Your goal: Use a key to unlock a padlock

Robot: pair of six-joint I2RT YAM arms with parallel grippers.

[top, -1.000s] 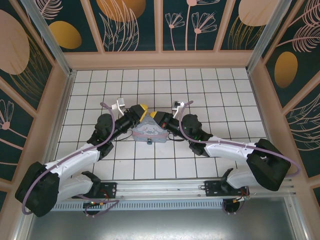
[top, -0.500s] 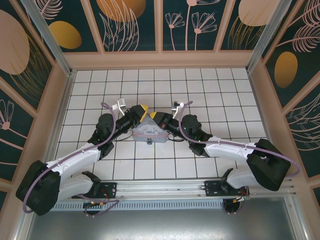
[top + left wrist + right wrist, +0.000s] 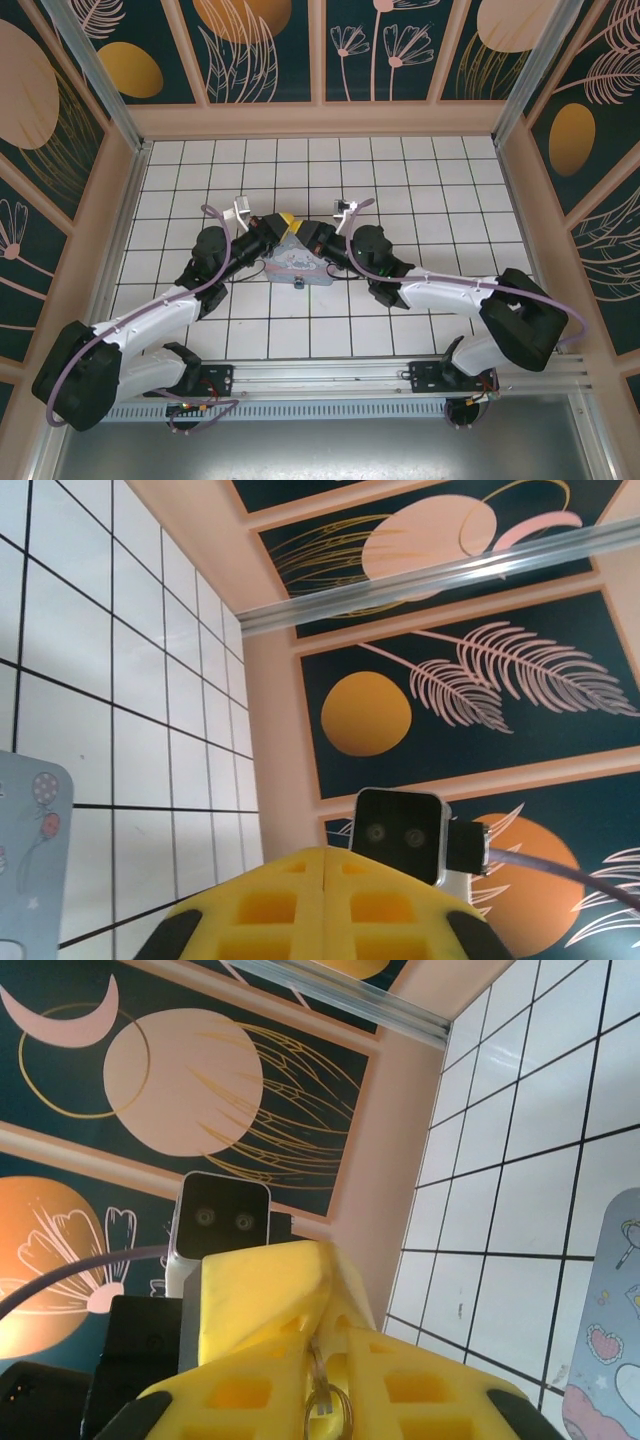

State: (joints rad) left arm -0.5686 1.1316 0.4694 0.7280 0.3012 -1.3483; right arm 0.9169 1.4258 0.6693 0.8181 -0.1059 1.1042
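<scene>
Both grippers meet tip to tip above a pastel tin box [image 3: 296, 264]. The tiny dark padlock [image 3: 298, 283] hangs at the box's near edge. In the right wrist view the thin metal key [image 3: 321, 1365] on its ring stands in the narrow gap of my right gripper [image 3: 330, 1335], whose yellow fingers are slightly parted around it. The key's top runs into the closed yellow fingers [image 3: 265, 1295] of the left gripper. In the left wrist view my left gripper [image 3: 328, 870] is shut, its pads pressed flat together. From above, the left gripper [image 3: 283, 221] touches the right gripper [image 3: 303, 233].
The tin box's corner [image 3: 28, 865] lies at the left, and its edge [image 3: 610, 1320] at the right. White tiled floor [image 3: 420, 180] spreads behind and beside the arms. Patterned walls [image 3: 320, 60] close in the cell on three sides.
The left fingers have closed fully. The right fingers have parted a little. The right arm has shifted slightly left, so the two grippers now overlap above the box.
</scene>
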